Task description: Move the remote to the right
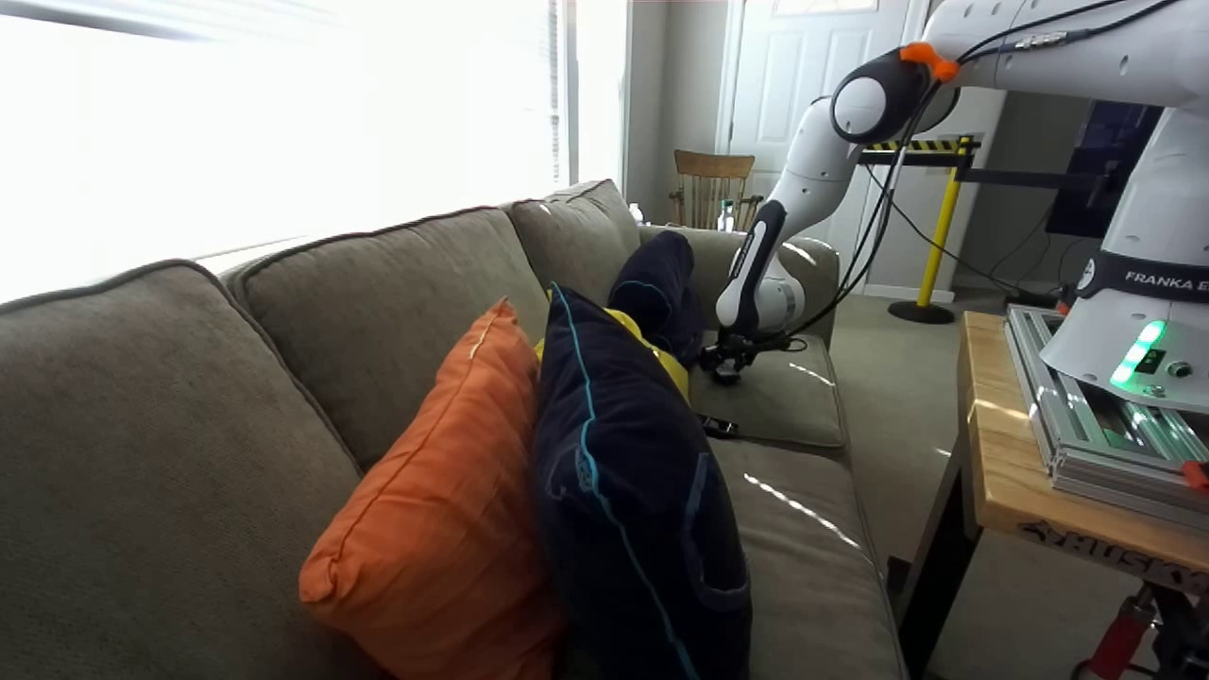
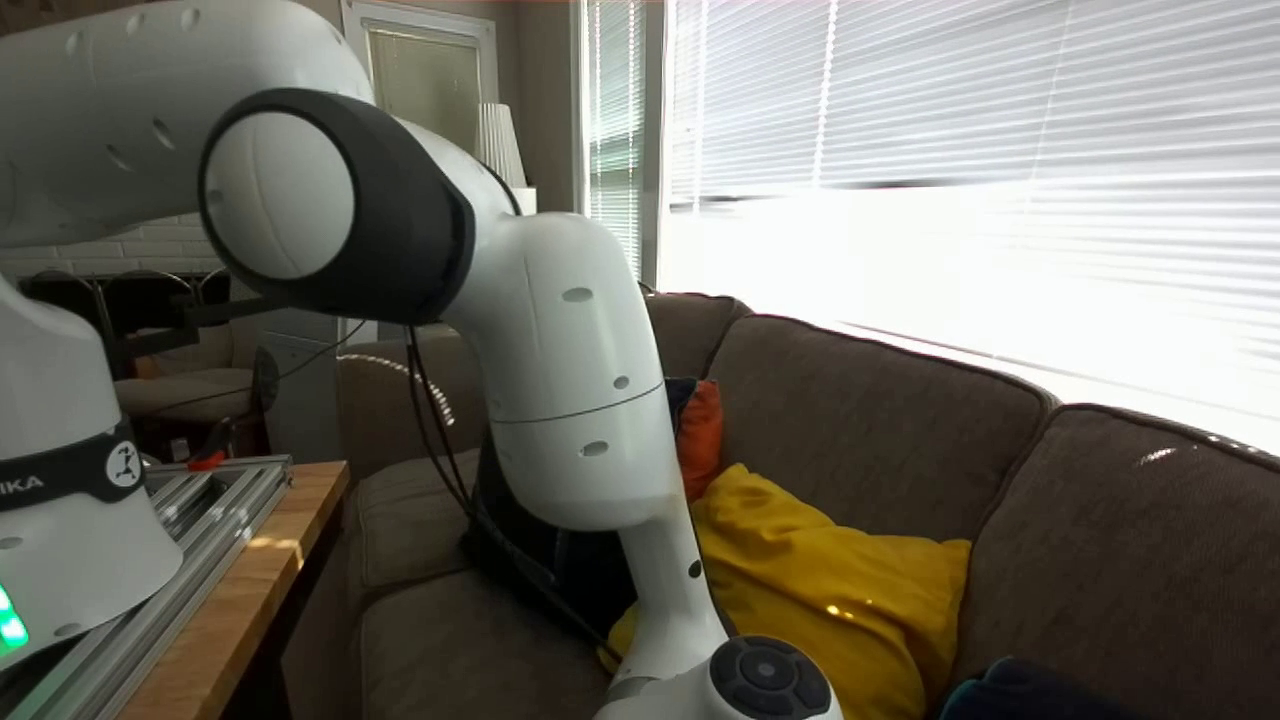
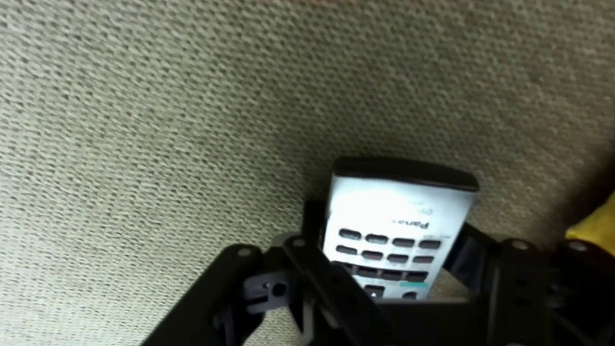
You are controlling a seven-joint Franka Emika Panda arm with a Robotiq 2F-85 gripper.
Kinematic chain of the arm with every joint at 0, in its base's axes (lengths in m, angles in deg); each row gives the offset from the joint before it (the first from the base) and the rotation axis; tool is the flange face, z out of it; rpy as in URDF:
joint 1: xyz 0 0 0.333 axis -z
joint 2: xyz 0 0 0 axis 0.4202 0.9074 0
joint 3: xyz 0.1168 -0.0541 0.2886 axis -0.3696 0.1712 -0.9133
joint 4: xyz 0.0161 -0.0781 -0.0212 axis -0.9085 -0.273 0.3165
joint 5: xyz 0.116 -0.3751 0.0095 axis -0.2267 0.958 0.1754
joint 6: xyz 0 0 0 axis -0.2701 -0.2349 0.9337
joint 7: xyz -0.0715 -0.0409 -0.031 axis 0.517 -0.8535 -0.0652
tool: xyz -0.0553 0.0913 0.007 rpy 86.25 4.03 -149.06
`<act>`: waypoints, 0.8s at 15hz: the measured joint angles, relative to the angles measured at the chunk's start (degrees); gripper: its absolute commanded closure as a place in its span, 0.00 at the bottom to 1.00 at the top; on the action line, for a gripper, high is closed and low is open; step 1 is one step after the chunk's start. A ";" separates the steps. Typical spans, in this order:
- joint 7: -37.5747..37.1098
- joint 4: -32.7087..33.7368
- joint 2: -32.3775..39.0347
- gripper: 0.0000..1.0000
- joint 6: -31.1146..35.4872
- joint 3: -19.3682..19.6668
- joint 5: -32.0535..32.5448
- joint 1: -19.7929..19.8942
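And right in at the gripper [image 3: 389, 235]: parted about the width of the remote [image 3: 401, 204], with a finger [image 3: 313, 221] along each side. Clamped tight or merely flanking? Hard to tell. Black end out past the fingertips, buttons toward the camera, over the sofa fabric [image 3: 168, 120]. Plenty of it to the left in the wrist view, and beyond that black end too; tighter to the right, toward the yellow pillow [image 3: 596, 226] at the edge of that view. Out now to an exterior view: over the far seat cushion [image 1: 779, 411], near the dark blue bundle [image 1: 656, 293], well inside the front edge. Past that edge, carpet [image 1: 893, 397], then the workbench [image 1: 1001, 463].
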 measured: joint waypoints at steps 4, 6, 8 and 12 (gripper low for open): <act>-10.61 -0.30 0.05 0.69 -0.18 6.40 -6.93 -6.41; -15.60 -0.31 0.30 0.69 -0.71 9.20 -9.50 -9.45; -19.49 -0.13 0.65 0.69 -1.15 10.63 -11.00 -11.41; -24.51 0.78 1.76 0.05 -2.25 11.64 -11.36 -13.24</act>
